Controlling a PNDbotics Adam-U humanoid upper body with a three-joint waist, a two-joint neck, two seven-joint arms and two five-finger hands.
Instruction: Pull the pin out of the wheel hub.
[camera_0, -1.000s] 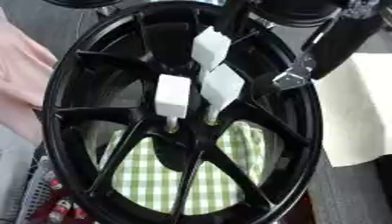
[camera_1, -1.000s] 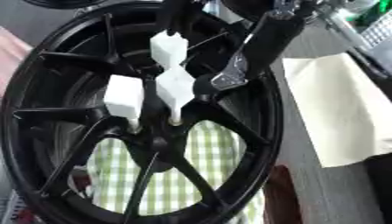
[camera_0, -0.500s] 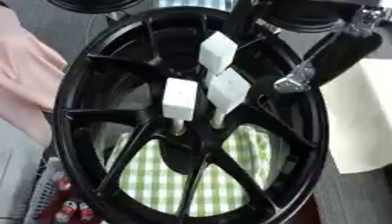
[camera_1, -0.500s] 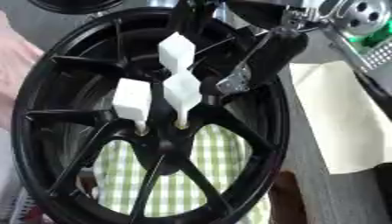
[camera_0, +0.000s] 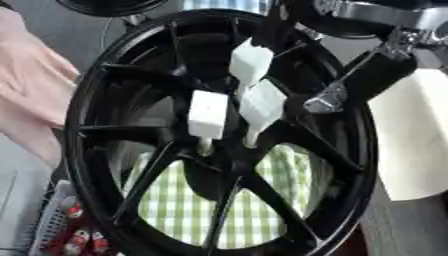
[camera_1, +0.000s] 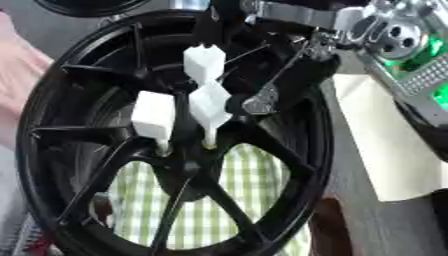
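Wheel hub (camera_0: 114, 150): black, spoked, lying nearly flat and filling the view; a green checked cloth (camera_0: 184, 210) shows through the lower spokes.
Pins: three white block-headed pins sit near the centre: the top pin (camera_0: 249, 62), the middle pin (camera_0: 261, 102), the left pin (camera_0: 208, 115).
Right hand (camera_1: 262, 102): comes in from the upper right, its tip just beside the middle pin; whether its fingers pinch the pin I cannot tell.
Left hand: not seen.
Doing it well: probably close on one white head and draw straight along its shaft, not sideways.
View difference: the right eye shows a green-lit silver mechanism (camera_1: 402, 45); the left eye shows pink cloth (camera_0: 35, 100) more broadly.
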